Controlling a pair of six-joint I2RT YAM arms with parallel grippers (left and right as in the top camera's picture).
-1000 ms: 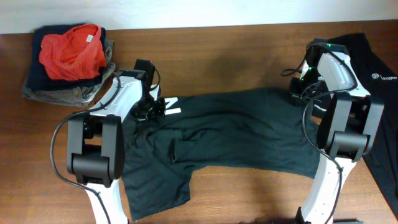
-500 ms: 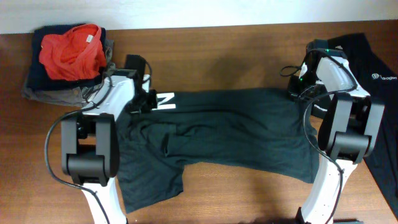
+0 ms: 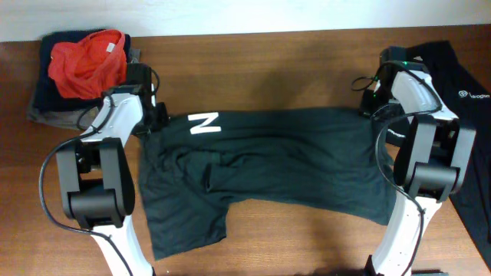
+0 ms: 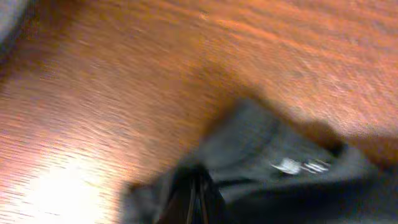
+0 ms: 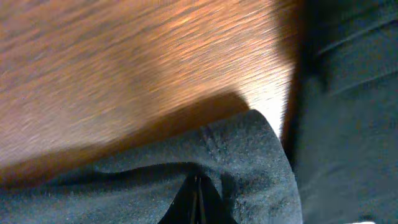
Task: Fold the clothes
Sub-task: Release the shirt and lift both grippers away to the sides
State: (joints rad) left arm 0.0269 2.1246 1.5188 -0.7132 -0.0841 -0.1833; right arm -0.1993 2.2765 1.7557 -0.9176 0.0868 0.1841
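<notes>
Both pincers are clenching the black shirt's far edge, the left gripper near its white logo, the right gripper at the opposite corner.

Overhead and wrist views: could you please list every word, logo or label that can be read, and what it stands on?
"N": large white mark on the spread black shirt.
Second black shirt at the right edge: small white logo with a word, too small to read.
Left wrist view: white print on dark cloth, blurred, unreadable.
</notes>
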